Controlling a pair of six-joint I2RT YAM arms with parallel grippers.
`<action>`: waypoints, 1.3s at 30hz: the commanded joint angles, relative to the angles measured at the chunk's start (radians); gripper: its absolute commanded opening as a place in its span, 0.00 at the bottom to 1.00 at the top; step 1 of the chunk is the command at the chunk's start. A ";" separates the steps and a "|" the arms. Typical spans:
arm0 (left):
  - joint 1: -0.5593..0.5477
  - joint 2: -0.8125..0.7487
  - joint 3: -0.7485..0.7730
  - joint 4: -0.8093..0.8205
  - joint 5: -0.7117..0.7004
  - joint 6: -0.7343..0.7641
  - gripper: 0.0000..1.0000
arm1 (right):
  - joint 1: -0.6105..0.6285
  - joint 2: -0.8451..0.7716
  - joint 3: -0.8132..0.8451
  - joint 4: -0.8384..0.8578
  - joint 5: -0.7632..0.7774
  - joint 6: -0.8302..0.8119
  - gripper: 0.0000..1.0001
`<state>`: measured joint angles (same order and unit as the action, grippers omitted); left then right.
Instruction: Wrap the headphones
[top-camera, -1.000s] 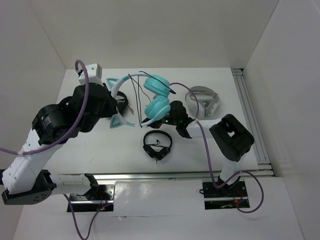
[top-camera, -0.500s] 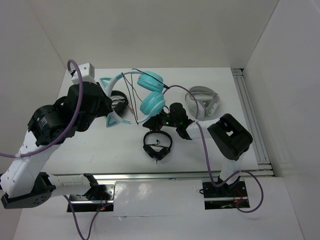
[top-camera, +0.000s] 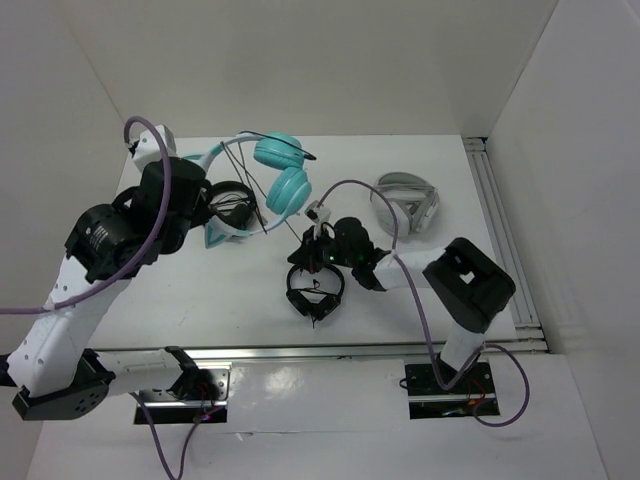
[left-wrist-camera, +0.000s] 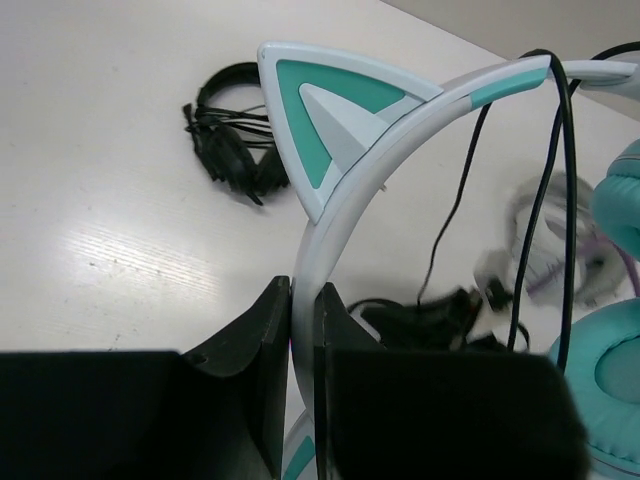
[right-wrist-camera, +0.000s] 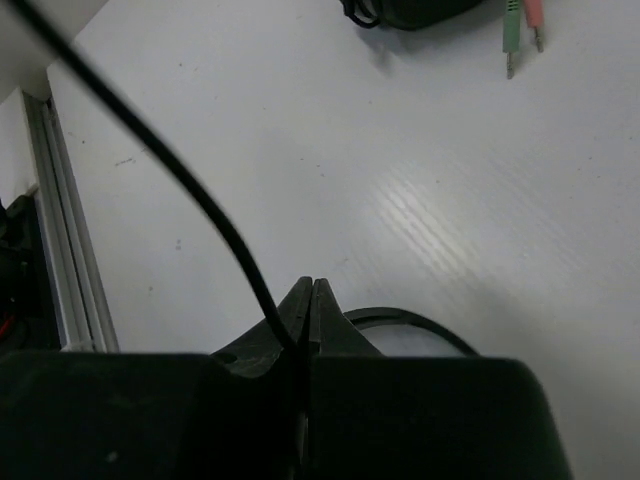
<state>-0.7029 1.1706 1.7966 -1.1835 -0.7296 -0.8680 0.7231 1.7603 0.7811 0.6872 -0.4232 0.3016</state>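
I see headphones (top-camera: 280, 178) lifted off surface (top-camera: 190, 290), far-left area, cat-ear headband toward 9 o'clock of teal cups. Left gripper (left-wrist-camera: 303, 305) clamped on headband just below one ear. Thin black cable (right-wrist-camera: 190, 200) pinched in closed right gripper (right-wrist-camera: 310, 300), 5 o'clock of cups. Small black headphones (top-camera: 316, 290) just beside right gripper; grey-white headphones (top-camera: 405, 200) at 3 o'clock, well apart.

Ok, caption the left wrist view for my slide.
Left gripper clamps the teal cat-ear headphones by the headband, thin black cable looped over it.
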 joint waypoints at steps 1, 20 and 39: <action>0.107 0.024 -0.008 0.174 -0.051 -0.016 0.00 | 0.123 -0.172 -0.026 -0.124 0.256 -0.029 0.00; 0.072 0.310 -0.225 0.174 -0.084 0.320 0.00 | 0.608 -0.409 0.478 -1.035 0.935 -0.334 0.00; -0.157 -0.021 -0.603 0.256 0.446 0.456 0.00 | 0.583 -0.478 0.354 -0.915 1.350 -0.731 0.04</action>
<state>-0.8085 1.2011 1.1797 -0.9123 -0.3332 -0.4225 1.3613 1.3365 1.1419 -0.3912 0.8314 -0.3302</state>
